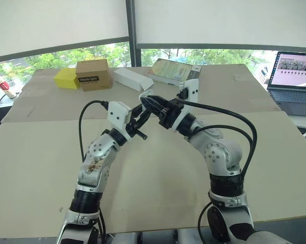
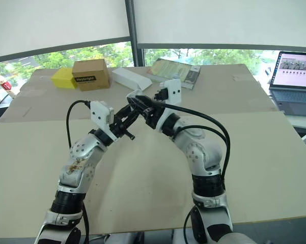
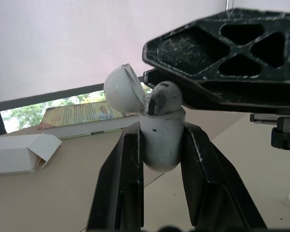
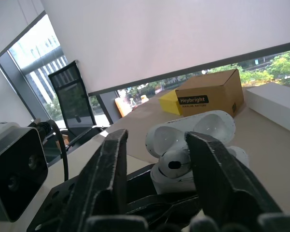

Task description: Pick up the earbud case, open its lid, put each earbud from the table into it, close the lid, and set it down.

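Holds both arms raised and bent, meeting above the middle of the table (image 1: 158, 178). Pinches the earbud case (image 3: 161, 145) in the left gripper (image 3: 161, 126), lid (image 3: 121, 88) flipped open. Faces it with the right gripper (image 4: 159, 137), fingers spread either side of an earbud (image 3: 163, 96) sitting in the case's mouth. Has along the pale table's far edge a yellow box (image 1: 66, 78), a brown box (image 1: 93, 74), a white box (image 1: 132, 79) and a book (image 1: 170, 70), an open laptop (image 1: 295, 76) off to the right, and green trees (image 1: 56, 58) outside under drawn blinds (image 1: 61, 23)
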Robot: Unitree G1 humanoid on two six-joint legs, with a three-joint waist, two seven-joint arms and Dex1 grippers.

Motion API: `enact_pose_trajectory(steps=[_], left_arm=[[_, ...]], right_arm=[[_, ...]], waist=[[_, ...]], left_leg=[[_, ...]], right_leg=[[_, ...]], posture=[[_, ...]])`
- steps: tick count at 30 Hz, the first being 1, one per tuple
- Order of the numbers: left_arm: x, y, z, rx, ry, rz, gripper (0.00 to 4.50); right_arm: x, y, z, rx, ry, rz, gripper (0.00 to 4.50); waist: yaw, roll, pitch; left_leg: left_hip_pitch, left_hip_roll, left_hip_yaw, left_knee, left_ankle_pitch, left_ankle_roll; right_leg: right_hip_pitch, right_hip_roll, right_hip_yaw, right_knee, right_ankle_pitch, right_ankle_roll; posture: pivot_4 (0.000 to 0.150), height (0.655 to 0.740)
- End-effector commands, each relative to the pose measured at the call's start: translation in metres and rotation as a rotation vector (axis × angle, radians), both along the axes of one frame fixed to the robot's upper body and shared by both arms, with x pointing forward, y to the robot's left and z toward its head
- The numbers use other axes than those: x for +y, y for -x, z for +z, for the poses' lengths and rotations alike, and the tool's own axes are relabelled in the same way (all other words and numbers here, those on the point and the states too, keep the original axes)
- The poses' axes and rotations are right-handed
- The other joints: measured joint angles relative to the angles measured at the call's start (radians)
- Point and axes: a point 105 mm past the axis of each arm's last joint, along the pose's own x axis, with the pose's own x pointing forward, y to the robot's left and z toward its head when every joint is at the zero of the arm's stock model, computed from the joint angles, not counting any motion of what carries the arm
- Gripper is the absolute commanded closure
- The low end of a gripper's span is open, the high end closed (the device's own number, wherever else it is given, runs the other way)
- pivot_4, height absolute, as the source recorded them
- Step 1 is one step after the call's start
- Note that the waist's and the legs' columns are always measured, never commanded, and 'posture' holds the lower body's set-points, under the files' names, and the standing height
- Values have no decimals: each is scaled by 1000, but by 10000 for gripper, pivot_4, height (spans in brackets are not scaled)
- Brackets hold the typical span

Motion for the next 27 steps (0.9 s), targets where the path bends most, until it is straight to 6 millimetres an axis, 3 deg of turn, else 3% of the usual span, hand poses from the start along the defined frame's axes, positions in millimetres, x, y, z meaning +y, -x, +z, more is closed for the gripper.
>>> enact_pose_trajectory(steps=[1, 2, 6, 10, 13, 16, 21, 27], left_arm=[[-6, 9, 22, -98, 17, -31, 39528], [-7, 9, 22, -97, 17, -32, 39528], [-6, 9, 18, -83, 17, -28, 39528], [3, 9, 2, -45, 1, -5, 39528], [8, 11, -6, -28, -8, 9, 39528], [10, 11, -8, -26, -8, 18, 39528], [8, 11, -6, -32, -5, 20, 39528], [7, 12, -2, -46, -6, 17, 39528]], right_arm=[[-7, -3, -4, 17, 4, -39, 10716], [-8, -3, -3, 14, -4, -40, 8272], [-14, 6, 18, -11, -123, 18, 8272], [-34, 16, 47, 14, -228, 103, 8272], [-54, 17, 56, 33, -203, 107, 8272], [-78, 10, 29, 65, 66, 49, 8272], [-137, -2, -64, 80, 725, -18, 8272], [-175, -13, -103, 112, 906, 37, 8272]], waist=[[1, 0, 0], [1, 0, 0], [2, 0, 0], [2, 0, 0], [3, 0, 0], [10, 0, 0], [15, 0, 0], [-4, 0, 0]], left_leg=[[0, 0, 0, 0, 0, 0], [0, 0, 0, 0, 0, 0], [0, 0, 0, 0, 0, 0], [0, 0, 0, 0, 0, 1], [0, 1, 0, 0, -2, 4], [0, 0, 0, 0, -5, 9], [0, -1, 4, 2, -6, 12], [3, 2, 7, 0, -5, 11]], right_leg=[[0, 0, 0, 0, 0, 0], [0, 0, 0, 0, 0, 0], [0, 0, 0, 0, 0, 0], [0, 0, 0, 0, 0, 0], [0, 0, 0, 0, 0, 0], [1, 0, 0, -1, 0, 0], [3, -1, 0, -3, -1, 1], [4, 0, 3, -8, -1, 1]], posture=[[1500, 7400], [1500, 7400], [1500, 7400], [1500, 7400], [1500, 7400], [1500, 7400], [1500, 7400], [1500, 7400]])
